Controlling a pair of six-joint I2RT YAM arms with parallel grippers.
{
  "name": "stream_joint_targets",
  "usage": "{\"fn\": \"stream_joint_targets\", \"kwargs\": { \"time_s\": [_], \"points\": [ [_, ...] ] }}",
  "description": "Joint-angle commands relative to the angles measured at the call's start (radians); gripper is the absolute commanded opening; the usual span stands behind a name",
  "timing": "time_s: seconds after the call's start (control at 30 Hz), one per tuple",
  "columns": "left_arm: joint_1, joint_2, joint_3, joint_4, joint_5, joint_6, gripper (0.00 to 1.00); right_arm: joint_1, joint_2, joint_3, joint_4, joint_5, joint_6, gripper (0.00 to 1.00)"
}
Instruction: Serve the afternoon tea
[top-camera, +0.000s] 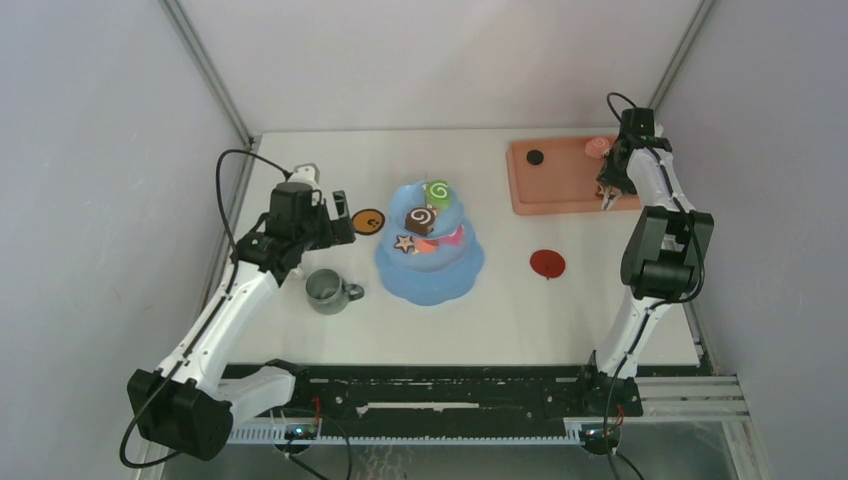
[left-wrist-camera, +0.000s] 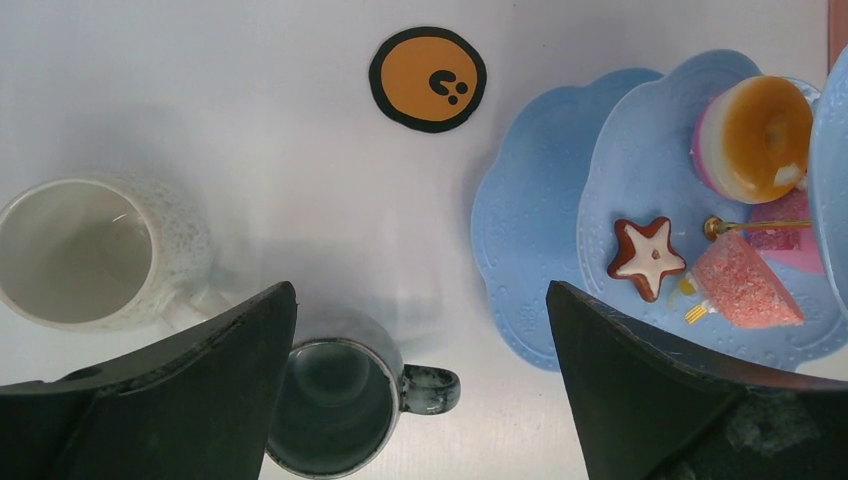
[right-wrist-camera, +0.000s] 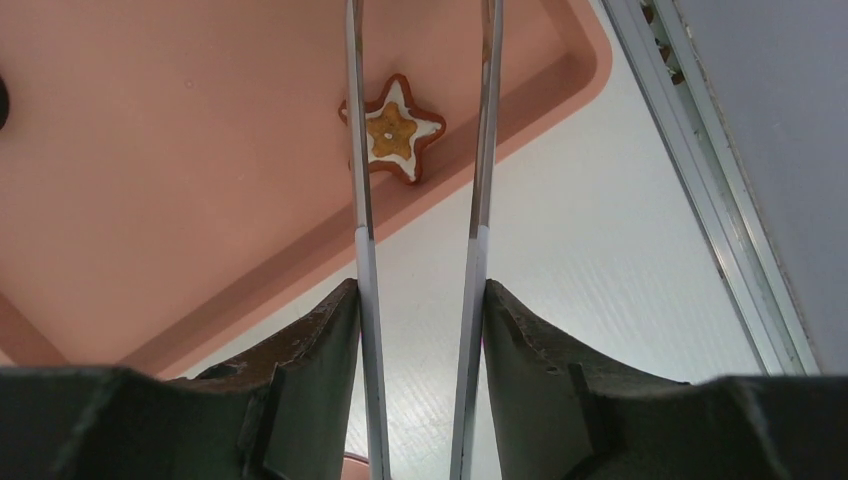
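A: Right gripper (right-wrist-camera: 420, 330)?
B: Clamped on the tongs (right-wrist-camera: 486, 120), a finger pressing each arm from outside. Blades apart, tips over the tray (right-wrist-camera: 180, 150).
A: Anything between the blades?
B: A star cookie (right-wrist-camera: 395, 130), flat on the tray near its corner (one blade crosses its edge; can't tell if it touches).
A: Left gripper (left-wrist-camera: 420, 290)?
B: Wide, holding nothing, above the table between the mugs and the stand (left-wrist-camera: 530, 230).
A: Mugs?
B: Both upright, empty. Grey mug (left-wrist-camera: 330, 410) near the stand, handle toward it; white mug (left-wrist-camera: 90, 250) just beside the grey one, farther from the stand.
A: Stand load?
B: Middle tier: second star (left-wrist-camera: 648, 258), pink wedge (left-wrist-camera: 745, 290), orange-topped roll (left-wrist-camera: 755, 135). Green swirl (top-camera: 437, 190) on the top tier.
A: Else?
B: Orange coaster (left-wrist-camera: 428, 78) near the stand; red coaster (top-camera: 547, 264) between stand and tray; pink roll (top-camera: 597, 147) and black disc (top-camera: 535, 157) on the tray.
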Motion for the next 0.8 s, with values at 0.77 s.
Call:
{"fn": "stream_joint_targets", "kwargs": {
  "time_s": [0.77],
  "points": [
    [0.011,-0.018,0.037,0.054,-0.006,0.006,1.0,-0.027,-0.088,-0.025,0.037,-0.087,0.015,0.27]
  ]
}}
